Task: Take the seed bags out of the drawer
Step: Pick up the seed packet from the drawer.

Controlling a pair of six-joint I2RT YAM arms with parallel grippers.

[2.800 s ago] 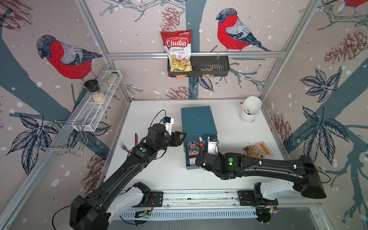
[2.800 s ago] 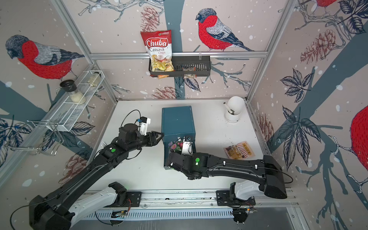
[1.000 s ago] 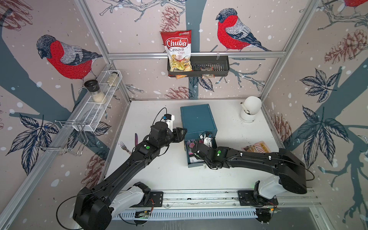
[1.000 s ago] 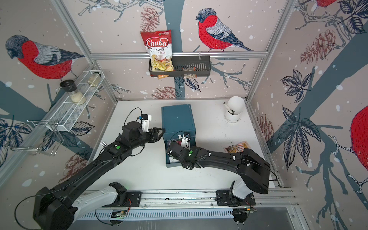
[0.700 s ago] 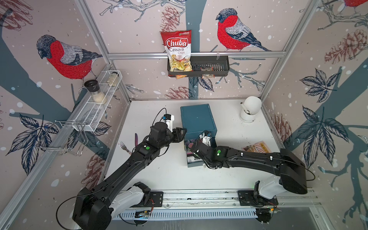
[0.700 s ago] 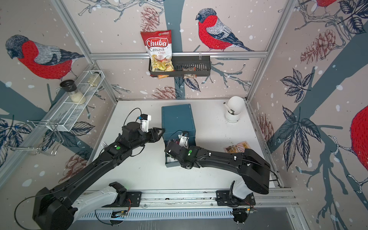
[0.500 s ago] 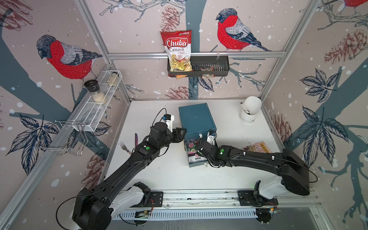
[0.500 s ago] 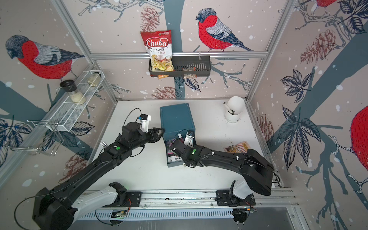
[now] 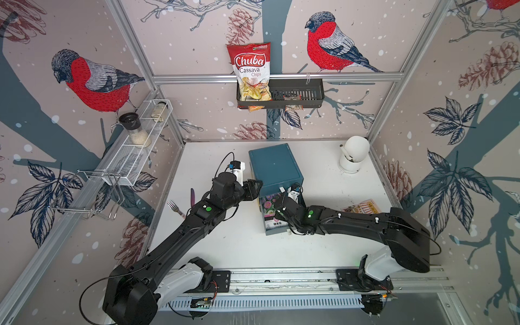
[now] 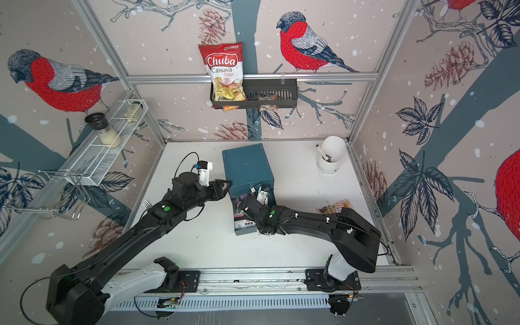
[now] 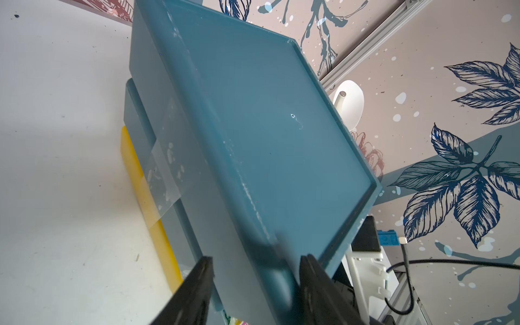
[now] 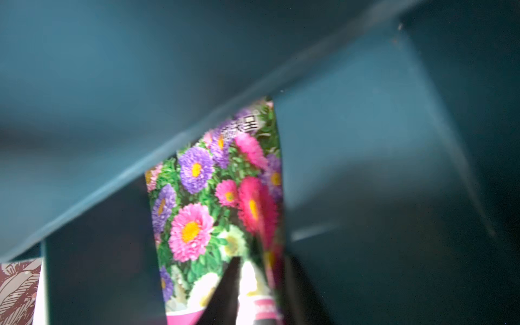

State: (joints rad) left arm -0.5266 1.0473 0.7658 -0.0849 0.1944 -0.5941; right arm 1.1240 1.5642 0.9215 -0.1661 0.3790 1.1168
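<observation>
Pinching seed bag [image 9: 270, 206], right end effector [image 12: 260, 284] holds it lengthwise along drawer [image 9: 274, 230] — flowers inward.

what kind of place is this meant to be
Probably a robot test cell dressed up as a kitchen corner: aluminium frame bars holding bird-print wall panels, black robot arms bolted to a metal base rail, and a white wire wall rack with glass spice jars.
</observation>
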